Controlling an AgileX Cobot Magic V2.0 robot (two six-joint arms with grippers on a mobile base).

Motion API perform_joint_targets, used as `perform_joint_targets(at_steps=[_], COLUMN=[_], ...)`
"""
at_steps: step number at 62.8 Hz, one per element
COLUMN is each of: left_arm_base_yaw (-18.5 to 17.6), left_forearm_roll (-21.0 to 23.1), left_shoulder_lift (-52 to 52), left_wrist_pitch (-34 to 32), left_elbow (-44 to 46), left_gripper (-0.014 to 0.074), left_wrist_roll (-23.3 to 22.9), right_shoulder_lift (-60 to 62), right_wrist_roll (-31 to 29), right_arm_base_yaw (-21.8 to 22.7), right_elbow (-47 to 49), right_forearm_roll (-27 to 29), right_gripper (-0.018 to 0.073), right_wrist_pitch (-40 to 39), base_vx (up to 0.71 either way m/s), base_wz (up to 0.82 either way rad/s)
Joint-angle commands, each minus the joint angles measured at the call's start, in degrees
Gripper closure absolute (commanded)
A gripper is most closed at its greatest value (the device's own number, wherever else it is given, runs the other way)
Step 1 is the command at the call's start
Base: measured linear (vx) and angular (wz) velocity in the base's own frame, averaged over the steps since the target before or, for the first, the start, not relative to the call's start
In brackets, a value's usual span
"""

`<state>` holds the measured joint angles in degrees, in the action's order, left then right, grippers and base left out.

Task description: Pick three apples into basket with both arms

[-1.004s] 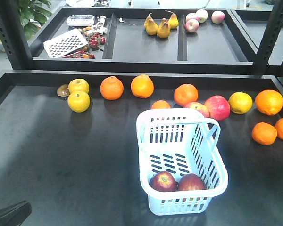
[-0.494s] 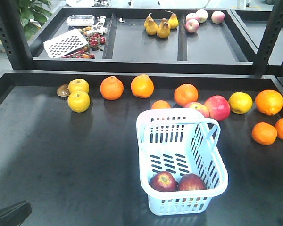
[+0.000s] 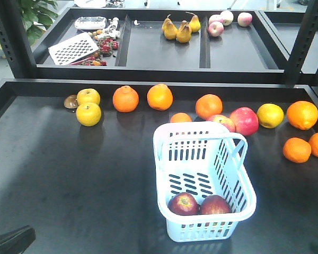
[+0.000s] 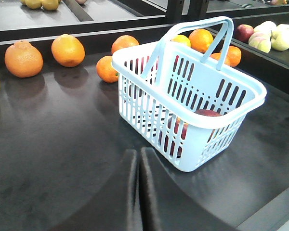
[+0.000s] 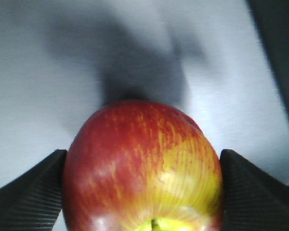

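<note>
Right gripper (image 5: pixel 142 192) fingers clamped the third apple (image 5: pixel 142 168), off-frame in the front view. Left gripper (image 4: pixel 138 192) fingers shut, empty. Two apples (image 3: pixel 183 203) sat in the basket (image 3: pixel 201 137) nr counter's front edge. Risk: apple slips w/ only side contact, or clips the basket handle (image 3: pixel 238 151) on drop.

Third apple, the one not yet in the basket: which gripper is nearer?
Right. The right gripper has the apple between its fingers; the left gripper sits shut, facing the basket.

Dark tabletop (image 3: pixel 69 174), black metal shelving (image 3: pixel 164 53) behind, potted plant (image 3: pixel 34 13)
</note>
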<state>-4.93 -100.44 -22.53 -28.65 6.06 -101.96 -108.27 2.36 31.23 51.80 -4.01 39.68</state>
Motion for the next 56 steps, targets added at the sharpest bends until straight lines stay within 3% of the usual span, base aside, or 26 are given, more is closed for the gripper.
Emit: perform_joint_targets(at_steps=[1, 5, 17, 26, 32, 42, 51, 56], left_arm_base_yaw=[-0.01, -0.01, -0.01, -0.01, -0.01, -0.01, -0.01, -0.01], left_forearm_roll=[-0.28, -0.28, -0.28, -0.28, -0.28, -0.28, -0.28, -0.28], left_shoulder_lift=[-0.48, -0.48, -0.48, -0.48, -0.48, -0.48, -0.48, -0.48], left_wrist_pitch=[0.95, 0.95, 0.95, 0.95, 0.95, 0.95, 0.95, 0.95], left_elbow=[1.16, 1.16, 1.16, 1.16, 1.16, 1.16, 1.16, 1.16], left_gripper=[0.0604, 0.0604, 0.0604, 0.0604, 0.0604, 0.0604, 0.0604, 0.0604], left_wrist_roll=[-0.46, -0.46, -0.46, -0.46, -0.46, -0.46, -0.46, -0.46], right_shoulder_lift=[6.9, 10.52, 23.04, 31.63, 35.56, 37.83, 34.88, 32.24], right_wrist_roll=[-5.71, -8.9, -23.09, -32.98, -35.43, -35.24, -33.52, -32.33], right_arm_base_yaw=[0.07, 0.07, -0.18, -4.25, -10.14, -23.65, -37.01, -42.24], right_elbow=[1.2, 1.2, 1.13, 1.06, 1.06, 1.06, 1.06, 1.06], right_forearm_roll=[4.01, 8.29, 23.83, 35.84, 40.15, 42.98, 42.7, 42.8], right_gripper=[0.0487, 0.0575, 0.0568, 0.0566, 0.0564, 0.0564, 0.0561, 0.0549], right_wrist_pitch=[0.4, 1.24, 7.89, 12.57, 15.81, 13.2, 5.68, -0.74], base_vx=[0.0, 0.0, 0.0, 0.0, 0.0, 0.0, 0.0, 0.0], base_wz=[0.0, 0.0, 0.0, 0.0, 0.0, 0.0, 0.0, 0.0])
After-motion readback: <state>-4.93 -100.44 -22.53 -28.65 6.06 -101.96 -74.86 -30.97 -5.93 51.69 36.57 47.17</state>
